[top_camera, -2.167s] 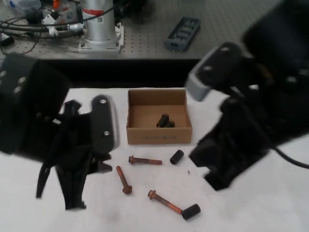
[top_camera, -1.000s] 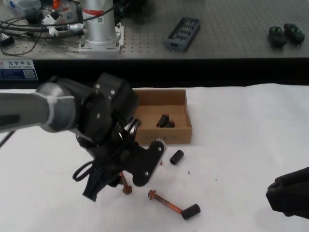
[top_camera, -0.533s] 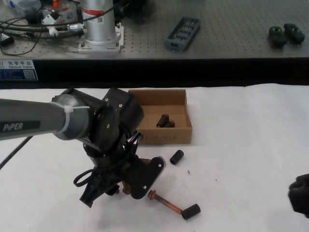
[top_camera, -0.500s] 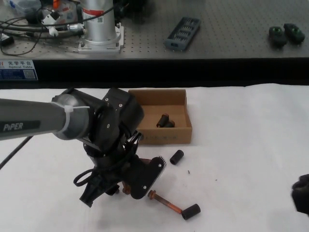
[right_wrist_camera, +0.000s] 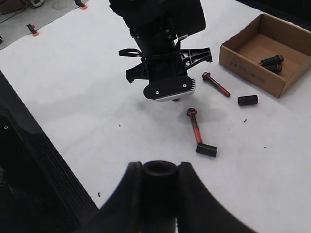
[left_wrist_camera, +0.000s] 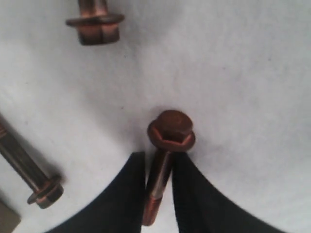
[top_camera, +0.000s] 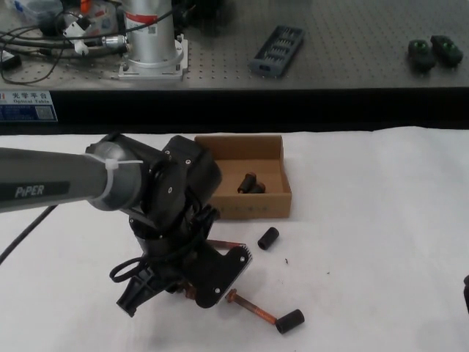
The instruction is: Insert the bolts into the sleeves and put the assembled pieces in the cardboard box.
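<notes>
While the left end effector (left_wrist_camera: 158,162) stood low over the white-covered table (top_camera: 366,220), its two black fingers (left_wrist_camera: 127,194) were closing around the shank of a copper-coloured flange bolt (left_wrist_camera: 170,131). The bolt's hex head lay on the cloth just past the fingertips. A second bolt (top_camera: 223,244) lay just beside the left arm on the cardboard box (top_camera: 242,209) side. A sleeved bolt (top_camera: 253,306) lay near on the other side, its black end piece (top_camera: 289,320) pointing away from the arm. A loose sleeve (top_camera: 268,238) rested apart from all three, near the box's front wall. Inside the open box lay two dark pieces (top_camera: 250,183), touching each other.

The right end effector (right_wrist_camera: 159,170) was held high and well apart from the left one, pinching a black sleeve (right_wrist_camera: 160,178) with its bore facing the wrist camera. A broad stretch of white cloth lay between it and the parts. A black border (right_wrist_camera: 34,160) closed off the cloth on its near side. The box's front wall stood close to the left arm's wrist.
</notes>
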Available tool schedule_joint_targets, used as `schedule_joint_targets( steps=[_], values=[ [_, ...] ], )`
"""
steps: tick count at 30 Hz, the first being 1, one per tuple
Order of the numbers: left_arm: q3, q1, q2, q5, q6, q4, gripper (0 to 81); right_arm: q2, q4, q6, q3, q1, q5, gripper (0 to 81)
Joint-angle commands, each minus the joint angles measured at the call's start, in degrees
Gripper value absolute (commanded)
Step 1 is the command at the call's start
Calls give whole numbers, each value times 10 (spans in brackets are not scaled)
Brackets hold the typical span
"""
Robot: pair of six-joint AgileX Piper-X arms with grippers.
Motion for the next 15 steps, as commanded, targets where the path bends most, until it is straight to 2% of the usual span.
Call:
schedule_joint_targets(
  steps=[1,5,10,15],
  values=[
    [7,-10,34,16,4,8,147,-8,-1,0,-1,-4,-5,1],
    [7,-10,34,10,-23,-22,143,-8,-1,0,-1,-4,-5,1],
    [-1,-11,19,9,-211,-97,19,-8,-1,0,-1,-4,-4,1],
    [-22,-11,-16,17,-312,-131,6,-8,-1,0,-1,-4,34,1]
  ],
)
